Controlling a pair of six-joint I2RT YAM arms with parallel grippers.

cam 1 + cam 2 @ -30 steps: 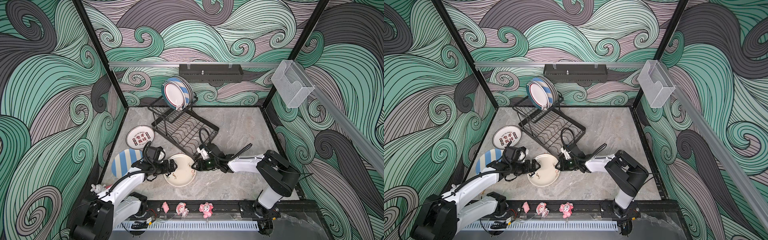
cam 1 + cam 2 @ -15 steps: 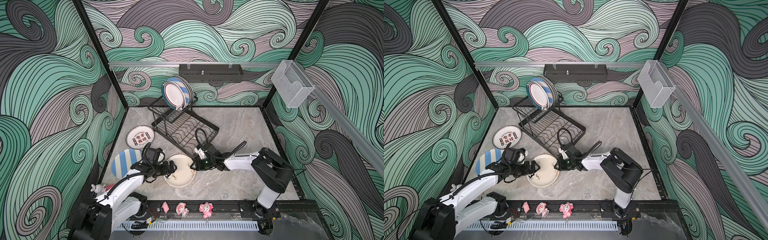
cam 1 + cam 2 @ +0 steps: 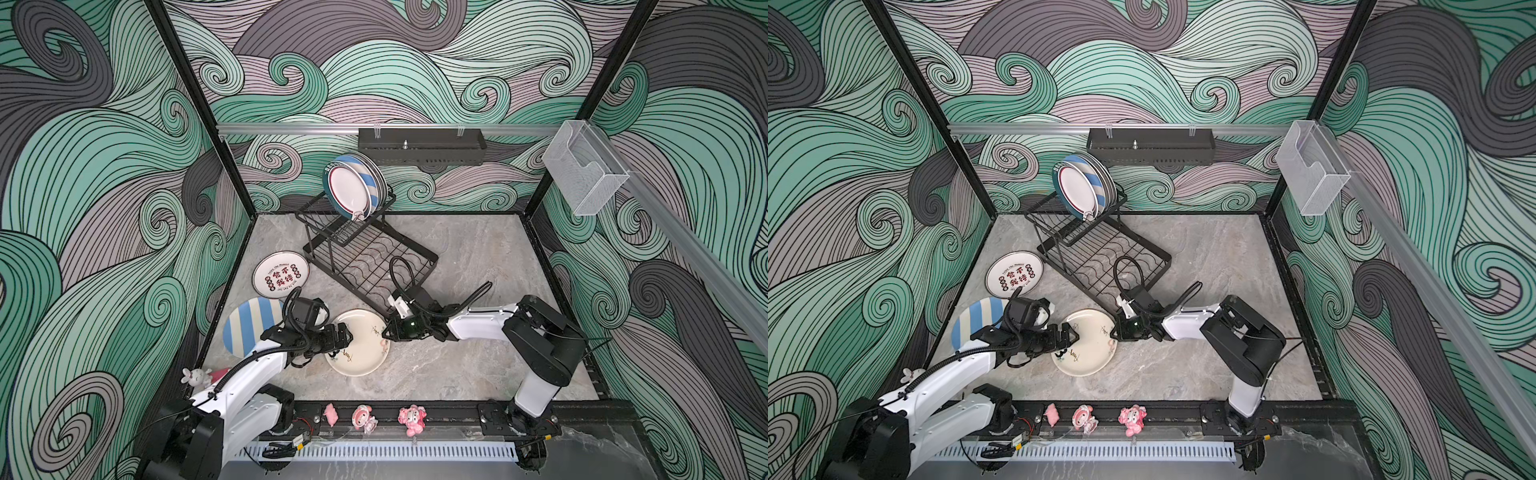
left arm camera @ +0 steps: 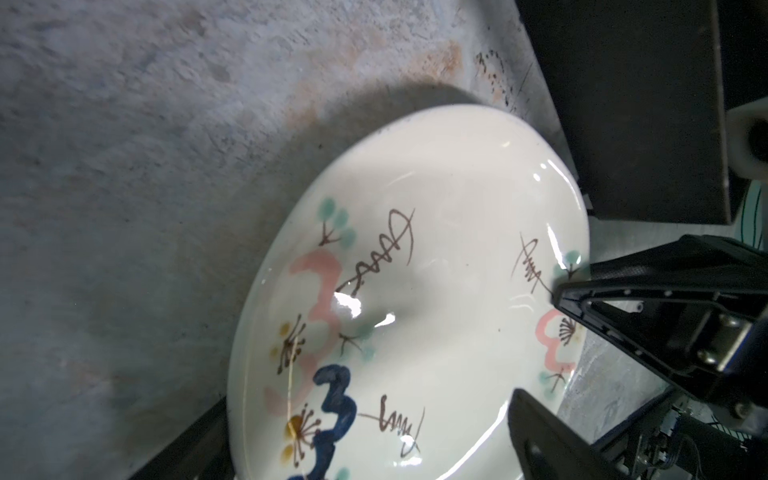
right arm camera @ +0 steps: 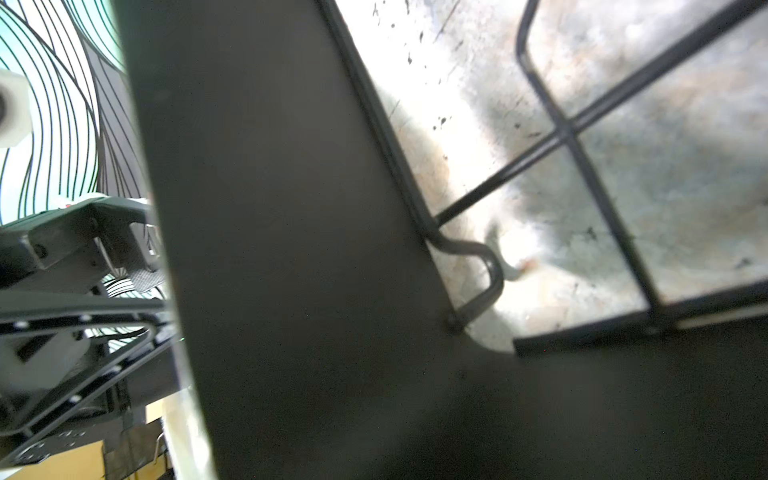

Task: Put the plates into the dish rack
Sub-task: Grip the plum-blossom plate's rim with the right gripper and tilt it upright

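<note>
Writing: the character plate, 9 o'clock on the tabletop, has big red-black Chinese characters; its small arc print is unreadable. At 6 o'clock, the cream plate has brown scribbles and pink and blue squiggles, no legible words. The right pincer is narrow, pinching its 3 o'clock rim. The left pincer stands wide at its 9 o'clock rim. At 8 o'clock, the striped plate is half hidden by the left arm. At 12 o'clock, the rack has stacked plates upright in its upper basket. The right wrist view shows the rack's black frame corner and wires.
</note>
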